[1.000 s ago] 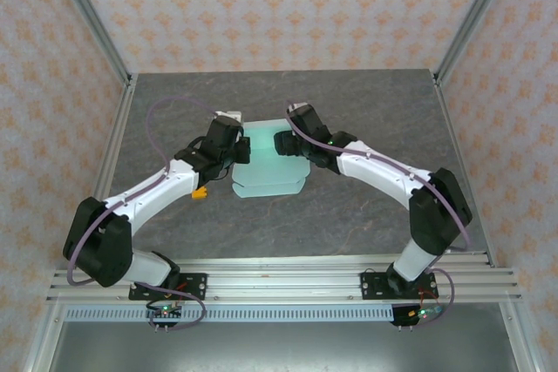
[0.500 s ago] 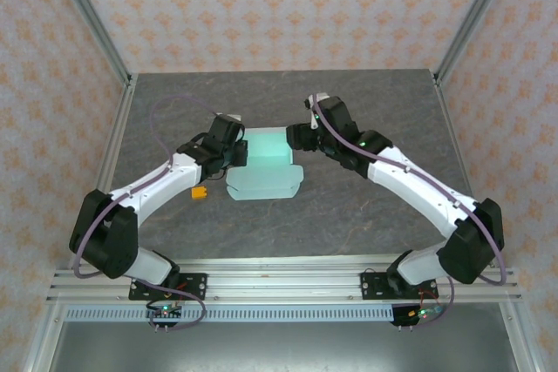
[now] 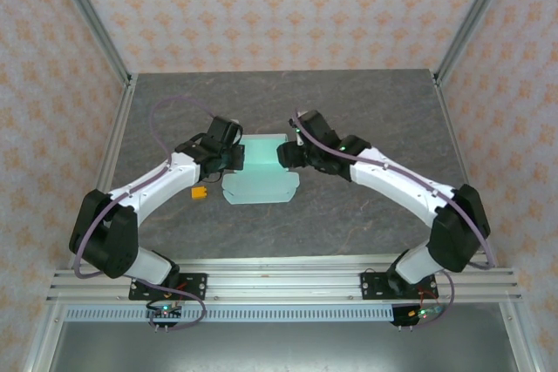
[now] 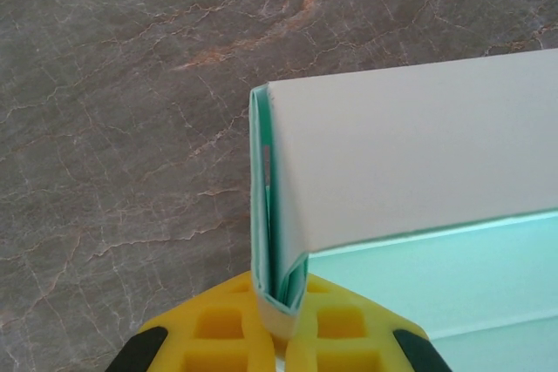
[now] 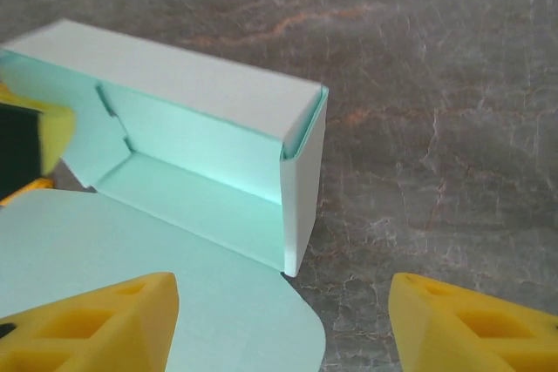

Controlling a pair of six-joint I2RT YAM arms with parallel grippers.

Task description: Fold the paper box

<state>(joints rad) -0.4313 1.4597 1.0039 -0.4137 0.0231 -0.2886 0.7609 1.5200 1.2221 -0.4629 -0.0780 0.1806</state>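
**Half-folded paper box sits between your two arms at mid-tabletop**

Top view: the box's long axis runs left to right. Your left arm is at its left end and your right arm at its right end, both about equally near. Left wrist view: your left fingers are pressed together, pinching the doubled card at the box's left end corner. Right wrist view: your right fingers are spread and hold nothing, with the upright right end wall just ahead, between them and untouched. The card is thin, mint inside and paler outside. The back and end walls stand up, and a rounded front panel lies flat toward you. The next move likely turns on that right end.
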